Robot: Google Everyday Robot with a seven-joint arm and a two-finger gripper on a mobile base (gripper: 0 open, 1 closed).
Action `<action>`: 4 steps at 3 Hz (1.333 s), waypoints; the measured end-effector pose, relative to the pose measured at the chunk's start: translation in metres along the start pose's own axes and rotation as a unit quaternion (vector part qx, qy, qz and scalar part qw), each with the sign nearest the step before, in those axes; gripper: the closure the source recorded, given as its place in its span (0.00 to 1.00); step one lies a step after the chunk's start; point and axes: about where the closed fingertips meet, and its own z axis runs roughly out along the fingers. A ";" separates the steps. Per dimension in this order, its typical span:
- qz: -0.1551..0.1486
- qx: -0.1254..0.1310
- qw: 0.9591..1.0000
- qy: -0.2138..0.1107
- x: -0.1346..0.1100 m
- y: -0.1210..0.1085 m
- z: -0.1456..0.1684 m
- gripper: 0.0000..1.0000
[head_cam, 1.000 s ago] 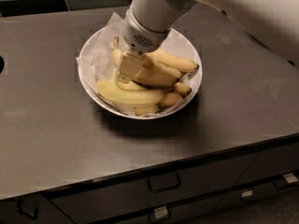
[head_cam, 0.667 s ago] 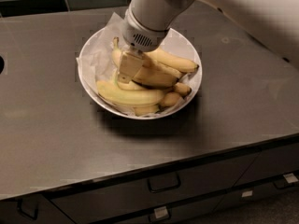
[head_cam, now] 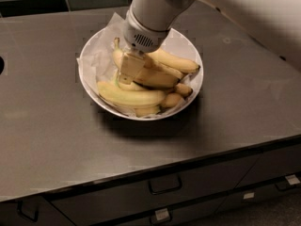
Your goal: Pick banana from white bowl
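My pincer (head_cam: 128,74) reaches down into the white bowl (head_cam: 83,81), which sits near the far edge of the desk (head_cam: 56,140). It presses among the piled fruit, right on the long yellow banana (head_cam: 160,78). I cannot tell whether it is apart or clamped. A paler banana (head_cam: 131,97) lies along the bowl's near side.

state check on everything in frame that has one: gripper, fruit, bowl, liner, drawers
gripper: down inside the bowl, on the banana pile.
banana: lying in the bowl under the gripper, not lifted.
other bananas: piled around it.
white bowl: upright on the counter, holding fruit.
paper liner: crumpled, poking over the back rim.
drawers: closed.
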 end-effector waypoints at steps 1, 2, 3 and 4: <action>0.004 -0.004 1.000 0.006 0.002 -0.001 0.004 0.38; 0.004 -0.004 1.000 0.006 0.002 -0.001 0.004 0.38; 0.007 -0.009 1.000 0.007 0.004 -0.003 0.008 0.39; 0.009 -0.010 1.000 0.008 0.004 -0.003 0.010 0.58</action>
